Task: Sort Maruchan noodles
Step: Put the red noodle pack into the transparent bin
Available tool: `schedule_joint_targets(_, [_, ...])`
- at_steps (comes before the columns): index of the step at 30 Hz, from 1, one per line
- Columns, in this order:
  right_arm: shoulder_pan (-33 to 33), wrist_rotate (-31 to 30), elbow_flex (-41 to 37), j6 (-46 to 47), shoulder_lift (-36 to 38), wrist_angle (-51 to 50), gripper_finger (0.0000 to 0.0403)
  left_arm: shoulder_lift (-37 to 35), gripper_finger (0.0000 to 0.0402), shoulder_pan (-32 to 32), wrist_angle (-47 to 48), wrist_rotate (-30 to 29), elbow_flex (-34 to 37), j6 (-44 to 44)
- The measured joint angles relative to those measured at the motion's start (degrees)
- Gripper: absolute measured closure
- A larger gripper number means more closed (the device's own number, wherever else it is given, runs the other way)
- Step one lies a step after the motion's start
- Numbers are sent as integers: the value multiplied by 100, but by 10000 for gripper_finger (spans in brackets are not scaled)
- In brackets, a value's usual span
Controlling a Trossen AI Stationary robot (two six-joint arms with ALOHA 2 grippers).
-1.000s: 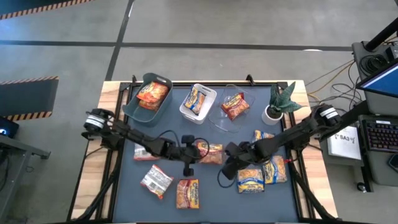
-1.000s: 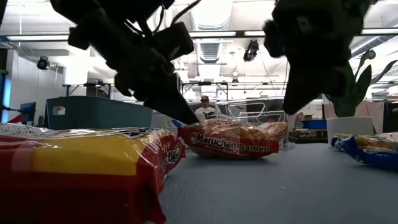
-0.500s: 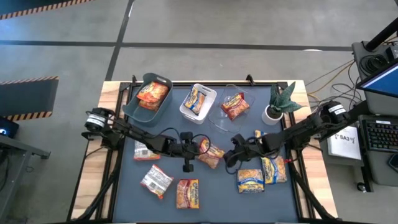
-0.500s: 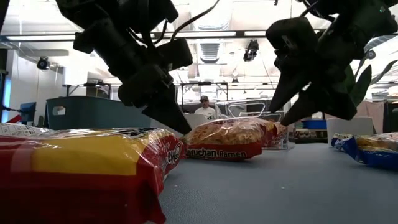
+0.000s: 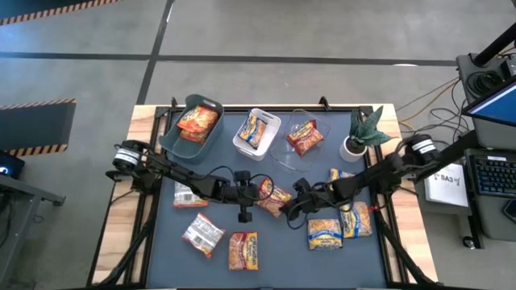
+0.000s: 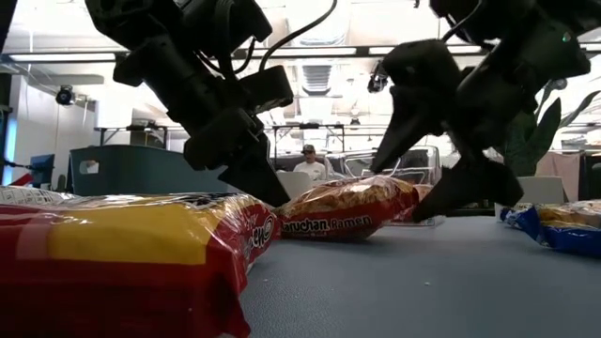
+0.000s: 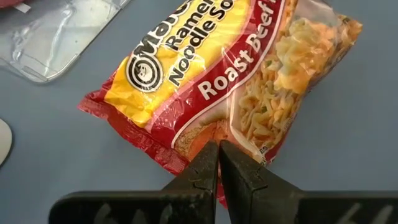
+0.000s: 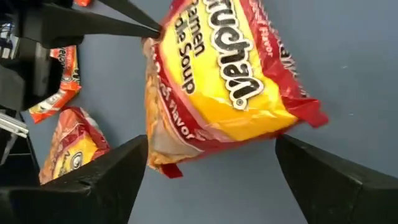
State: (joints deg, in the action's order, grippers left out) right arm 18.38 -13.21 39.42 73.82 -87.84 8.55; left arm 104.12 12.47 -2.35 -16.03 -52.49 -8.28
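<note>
Maruchan noodles lie scattered over the table [image 5: 161, 242], and the packet we are working on, a red-and-yellow roast beef packet [image 5: 275, 198], sits near the middle between our 2 arms. Our left gripper [image 7: 219, 155] has its fingers shut with nothing between them, their tips at the packet's crimped end seam. Our right gripper [image 8: 211, 168] has its fingers spread wide on either side of the far end, touching nothing as far as we can see.

We judge the packet light and crinkly, its film slippery, with a brittle noodle block inside that a hard squeeze could crack. The flat sealed seams look like the safest hold; across the short width also fits the spread fingers. 3 packets already lie in the bins, 1 in each.
</note>
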Motion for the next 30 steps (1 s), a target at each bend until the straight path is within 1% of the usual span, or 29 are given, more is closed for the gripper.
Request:
schedule_joint_targets(3, [-30, -72, -2, -184, -242, 549, 54, 28, 402, 0, -3, -2, 0, -1])
schedule_joint_targets(6, [-66, -182, -2, -398, -435, 1016, 58, 33, 402, 0, 15, 4, 0, -20])
schedule_joint_targets(9, [-122, -252, -6, -538, -566, 1269, 64, 30, 402, 0, 23, 7, 0, -30])
schedule_joint_targets(14, [-157, -341, 7, -588, -670, 1314, 77, 35, 402, 0, -31, 24, 9, -41])
schedule_joint_targets(19, [-154, -359, 15, -660, -723, 1317, 78, 39, 402, 0, -74, 35, 11, -39])
schedule_joint_targets(22, [-153, -501, 17, -722, -720, 1325, 80, 41, 402, 0, -89, 48, 11, -39])
schedule_joint_targets(25, [-154, -577, 17, -778, -720, 1332, 102, 43, 402, 0, -96, 50, 13, -39])
schedule_joint_targets(30, [-152, -587, 17, -846, -731, 1369, 179, 43, 402, 8, -114, 63, 15, -39])
